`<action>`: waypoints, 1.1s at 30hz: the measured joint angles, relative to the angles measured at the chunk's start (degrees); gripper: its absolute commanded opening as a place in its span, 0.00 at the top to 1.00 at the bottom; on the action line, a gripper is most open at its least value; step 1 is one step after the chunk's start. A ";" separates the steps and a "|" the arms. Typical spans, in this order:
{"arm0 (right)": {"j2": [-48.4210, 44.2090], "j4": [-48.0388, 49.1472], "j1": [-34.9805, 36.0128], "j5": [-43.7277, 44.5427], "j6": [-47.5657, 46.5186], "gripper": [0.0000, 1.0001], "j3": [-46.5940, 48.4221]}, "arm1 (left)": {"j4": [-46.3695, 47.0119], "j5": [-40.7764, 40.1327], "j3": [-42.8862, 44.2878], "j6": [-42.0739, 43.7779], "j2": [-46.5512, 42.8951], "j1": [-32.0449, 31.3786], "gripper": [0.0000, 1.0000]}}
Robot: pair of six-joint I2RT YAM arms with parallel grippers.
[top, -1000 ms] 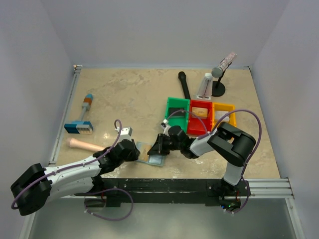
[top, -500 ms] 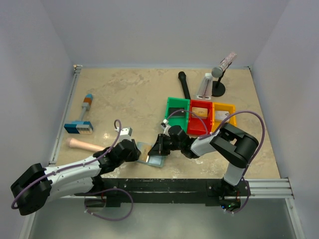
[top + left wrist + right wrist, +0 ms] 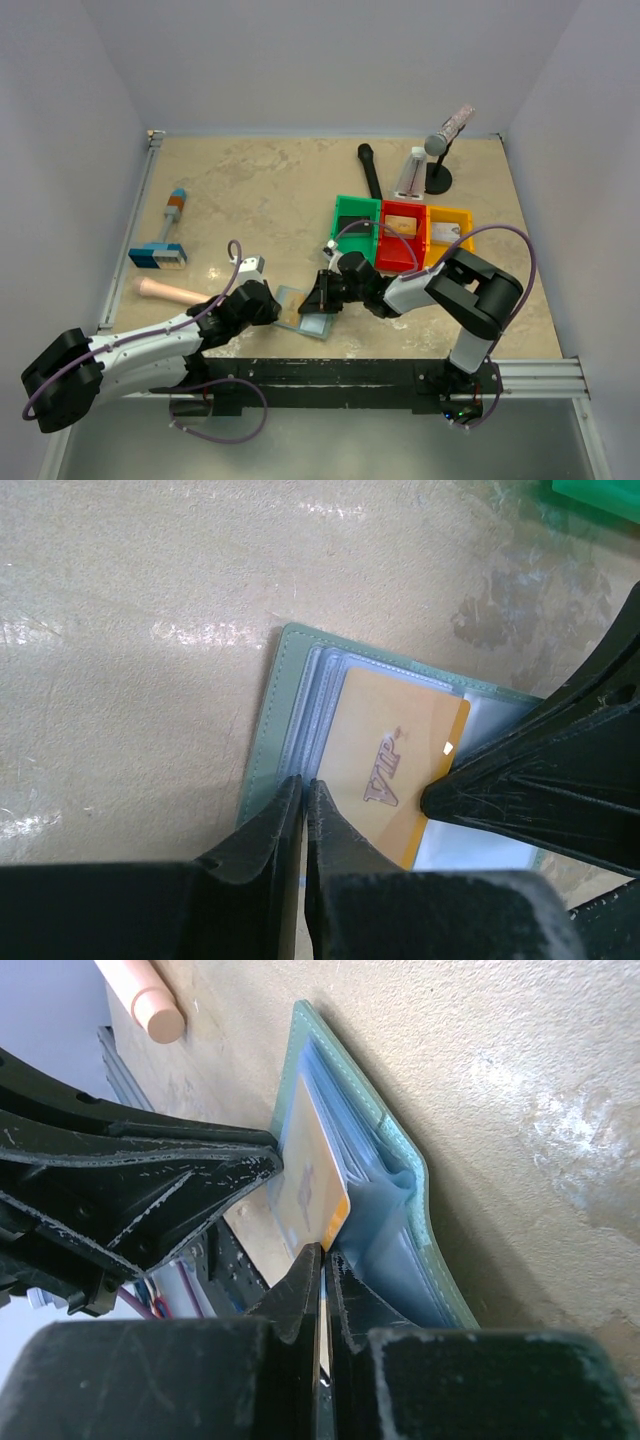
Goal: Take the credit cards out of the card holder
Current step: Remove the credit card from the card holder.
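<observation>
The card holder [image 3: 312,324] lies open on the table near the front edge, grey-green with clear sleeves [image 3: 300,695]. A tan-orange credit card [image 3: 400,765] marked VIP sticks partly out of a sleeve. My left gripper [image 3: 303,782] is shut on the holder's sleeve edge at its left side [image 3: 272,305]. My right gripper [image 3: 322,1252] is shut on the corner of the tan-orange card [image 3: 305,1175], coming in from the holder's right [image 3: 320,297]. In the left wrist view the right gripper's fingers [image 3: 560,780] press on the card's right edge.
Green [image 3: 340,235], red [image 3: 384,250] and yellow [image 3: 462,214] bins stand behind the holder, each with a card-like piece inside. A pink peg [image 3: 172,291] and a blue-and-orange block tool [image 3: 160,250] lie at the left. A black handle [image 3: 370,170] and a stand [image 3: 437,178] sit at the back.
Both grippers have closed further. The tan-orange card now shows more plainly out of the holder, and the holder's open flap has shifted a little.
</observation>
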 measured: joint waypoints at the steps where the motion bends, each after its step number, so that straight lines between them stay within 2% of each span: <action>1: -0.07 -0.17 0.00 -0.04 0.00 0.96 0.00 | 0.00 0.02 0.00 -0.07 0.02 0.00 0.96; 4: -0.15 -0.48 0.00 -0.11 0.00 0.95 0.00 | -0.02 0.02 0.00 -0.24 0.00 0.00 1.00; 9: -0.31 -0.81 -0.17 -0.50 -0.11 0.93 0.00 | 0.00 0.02 0.00 -0.48 0.04 0.00 1.00; 30: -4.07 -2.43 -0.92 -1.03 -0.68 0.99 -2.73 | 0.11 0.13 0.17 -1.97 1.03 -0.09 1.00; 33: -4.31 -2.71 -1.01 -1.07 -0.76 0.86 -2.86 | 0.11 0.15 0.20 -1.97 1.07 -0.09 1.00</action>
